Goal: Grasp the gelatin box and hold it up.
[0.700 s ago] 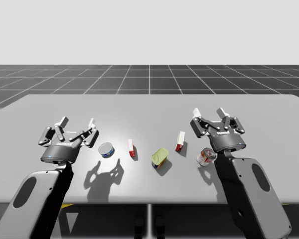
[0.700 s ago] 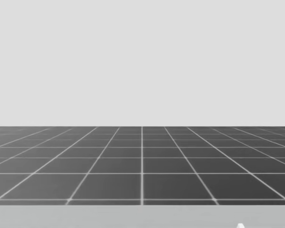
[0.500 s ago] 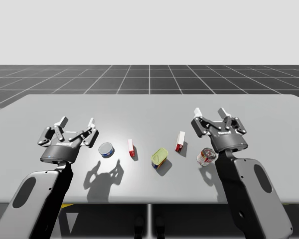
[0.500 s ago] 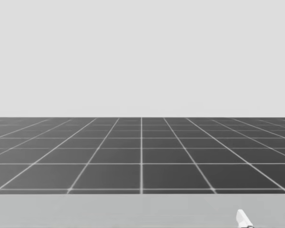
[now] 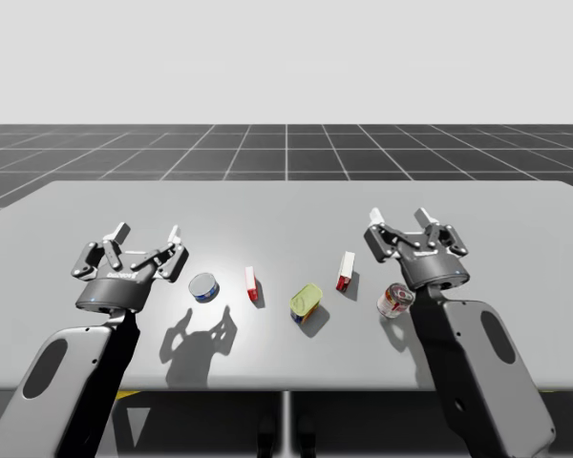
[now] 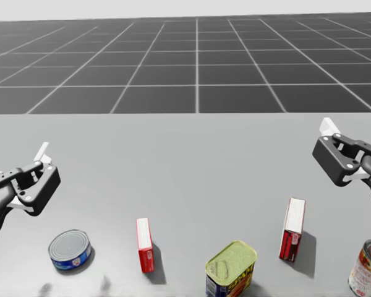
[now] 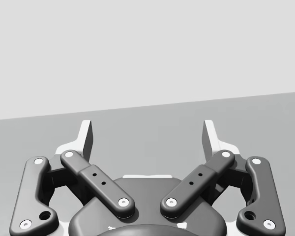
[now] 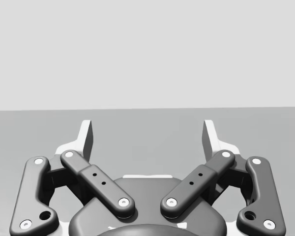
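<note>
Plain grey table (image 5: 286, 205), black floor (image 5: 286, 148) with a pale grid, and left of the yellow-lidded blue can (image 6: 230, 266) there's a small red-white box (image 6: 144, 244) and a silver-topped blue can (image 6: 69, 249), right of it a taller red-white box (image 6: 293, 229) and a red-white can (image 6: 370, 269).

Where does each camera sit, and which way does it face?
High view: above the table, looking down across it; both arms, with left gripper and right gripper.
Head view: on my head, tilted down at the table; both grippers at the sides.
Left wrist view: on my left hand, looking along its open fingers over the table.
Right wrist view: the same, on my right hand.
Shared: high and head views both show the yellow-green can.
</note>
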Available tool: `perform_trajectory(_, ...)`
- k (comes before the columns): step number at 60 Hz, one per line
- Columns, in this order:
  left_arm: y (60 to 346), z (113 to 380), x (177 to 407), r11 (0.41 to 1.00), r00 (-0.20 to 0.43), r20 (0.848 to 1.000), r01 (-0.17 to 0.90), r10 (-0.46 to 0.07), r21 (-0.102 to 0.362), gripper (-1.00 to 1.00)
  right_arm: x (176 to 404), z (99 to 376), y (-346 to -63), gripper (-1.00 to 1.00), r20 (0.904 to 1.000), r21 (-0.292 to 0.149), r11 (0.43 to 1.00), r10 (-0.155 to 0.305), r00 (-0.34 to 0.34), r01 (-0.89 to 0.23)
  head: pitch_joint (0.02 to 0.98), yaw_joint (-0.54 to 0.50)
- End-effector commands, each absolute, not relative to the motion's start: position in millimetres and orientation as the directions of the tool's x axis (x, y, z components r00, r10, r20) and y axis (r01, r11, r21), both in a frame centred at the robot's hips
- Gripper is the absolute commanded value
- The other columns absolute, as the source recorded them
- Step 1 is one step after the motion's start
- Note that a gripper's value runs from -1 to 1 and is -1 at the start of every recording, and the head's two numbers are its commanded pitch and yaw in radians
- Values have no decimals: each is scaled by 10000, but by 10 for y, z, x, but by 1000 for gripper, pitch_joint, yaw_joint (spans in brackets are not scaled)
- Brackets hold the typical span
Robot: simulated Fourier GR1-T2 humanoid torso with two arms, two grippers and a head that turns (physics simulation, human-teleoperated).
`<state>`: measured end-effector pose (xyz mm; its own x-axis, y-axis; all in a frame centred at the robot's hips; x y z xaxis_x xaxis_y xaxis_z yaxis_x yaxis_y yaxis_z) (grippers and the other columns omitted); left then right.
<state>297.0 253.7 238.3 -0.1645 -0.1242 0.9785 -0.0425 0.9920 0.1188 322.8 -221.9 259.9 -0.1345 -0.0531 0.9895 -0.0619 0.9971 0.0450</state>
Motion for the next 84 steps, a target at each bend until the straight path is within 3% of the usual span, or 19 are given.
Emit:
perform_trajectory(1, 2537, 2392, 2974, 9926, -1660, 9788, -366, -1200, 1155, -1000, 3239, 2564, -2196, -1000, 9910, 178, 9984, -247, -1317, -533, 653, 59)
perform_trajectory(18, 2515, 2410, 2959, 9928, -1678, 9785, -227, -1201, 1180, -1000, 3252, 2534, -2174, -1000, 9925, -130, 9987, 68, -1220, -502, 839, 157)
perform_trajectory(28, 2489, 2427, 2948, 9943, -1692, 9798, -113, -1064, 1061, -1000, 3250, 2526, -2154, -1000, 9929, -142, 9988, 86, -1187, -465, 853, 167)
perform_trajectory(38, 2401, 2495, 2793, 9989, -1467, 9886, 251, -348, 388, -1000, 3247, 2512, -2145, -1000, 9935, -107, 9990, 57, -1137, -435, 842, 162)
perform_trajectory(47, 2295, 2498, 2618, 9940, -1412, 9862, 536, -865, 949, -1000, 3256, 2504, -2145, -1000, 9938, -103, 9989, 52, -1115, -451, 838, 162)
perform_trajectory(57, 2190, 2464, 2402, 9909, -1253, 9887, 959, -820, 943, -1000, 3270, 2506, -2159, -1000, 9940, -24, 9990, -24, -1089, -438, 835, 161)
perform_trajectory(61, 2140, 2423, 2317, 9899, -1401, 9850, 848, -1011, 1137, -1000, 3271, 2507, -2162, -1000, 9940, -20, 9990, -28, -1091, -437, 835, 163)
perform_trajectory(73, 2006, 2205, 2104, 9873, -852, 9929, 1286, -826, 931, -1000, 3278, 2509, -2172, -1000, 9948, 96, 9989, -143, -1011, -470, 834, 166)
perform_trajectory(84, 1903, 1811, 2017, 9839, 256, 9992, 1770, -303, 253, -1000, 3281, 2514, -2186, -1000, 9947, 149, 9989, -194, -1010, -446, 834, 171)
